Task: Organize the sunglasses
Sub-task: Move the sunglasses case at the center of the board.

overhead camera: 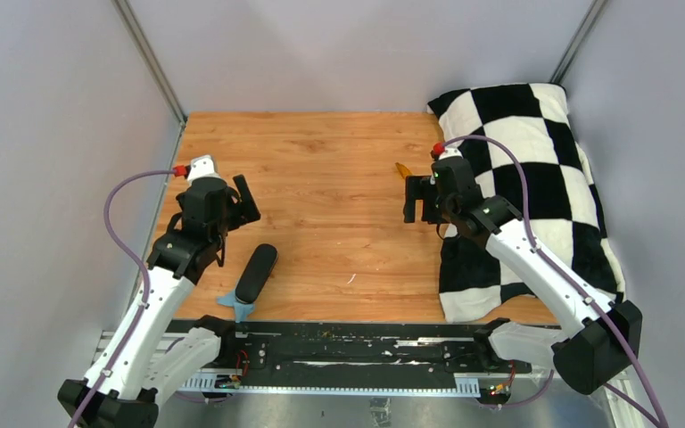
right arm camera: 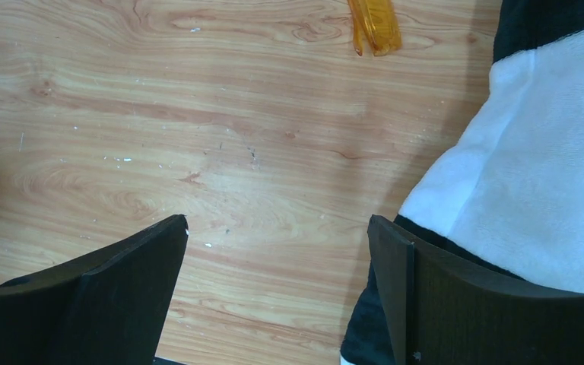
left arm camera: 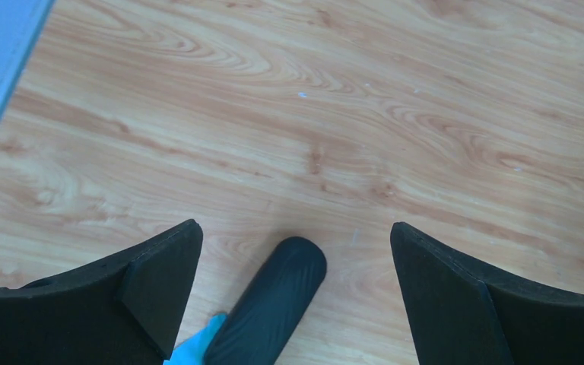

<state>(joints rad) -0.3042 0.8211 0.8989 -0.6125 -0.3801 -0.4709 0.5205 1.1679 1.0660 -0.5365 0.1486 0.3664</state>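
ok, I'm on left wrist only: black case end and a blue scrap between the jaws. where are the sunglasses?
Observer: The sunglasses lie on the wood on the table's right half, near the edge of the checkered blanket but not touching it.
Operator: right arm got them?
Observer: No. The right jaws stand open over bare wood. The sunglasses lie ahead of them, not gripped.
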